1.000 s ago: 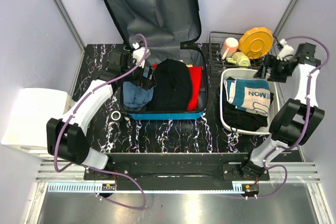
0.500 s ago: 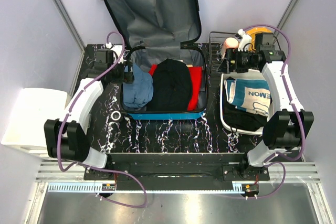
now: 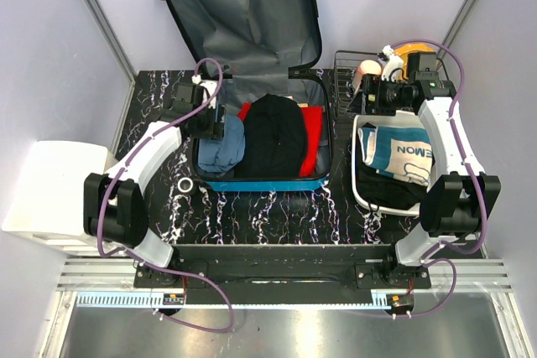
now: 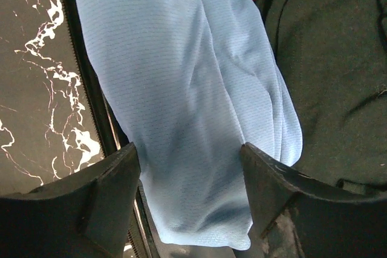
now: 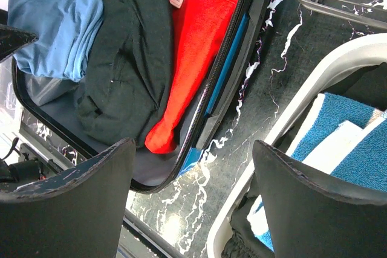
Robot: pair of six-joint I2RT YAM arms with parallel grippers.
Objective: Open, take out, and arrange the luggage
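Straddling a light blue folded knit garment [image 4: 181, 77], the left claw [image 4: 189, 155] has one finger on each side of the fold. The jaws are apart and not visibly pinching yet, so released. It looks lined up to pinch the top layer and lift it.

The garment lies in the left part of the bright blue hard-shell luggage [image 3: 243, 23], which sits open on the black marbled worktop [image 3: 252, 207]. The grey-lined lid leans up against the back wall, so the opening step reads as done. Also packed inside are a black bundled garment [image 3: 273, 136] in the middle and a red cloth [image 3: 312, 136] along the right edge.

The right claw [image 5: 193, 149] hangs released and empty above the strip between the luggage's right rim and a white plastic tub [image 3: 358, 169]. The tub holds a teal-and-white towel [image 3: 398, 153] over dark cloth. It is likely the drop spot, and the right arm is probably parked to wait.

Judgement: unpacking is only partly done. The risk is dragging the black garment along with the blue one.
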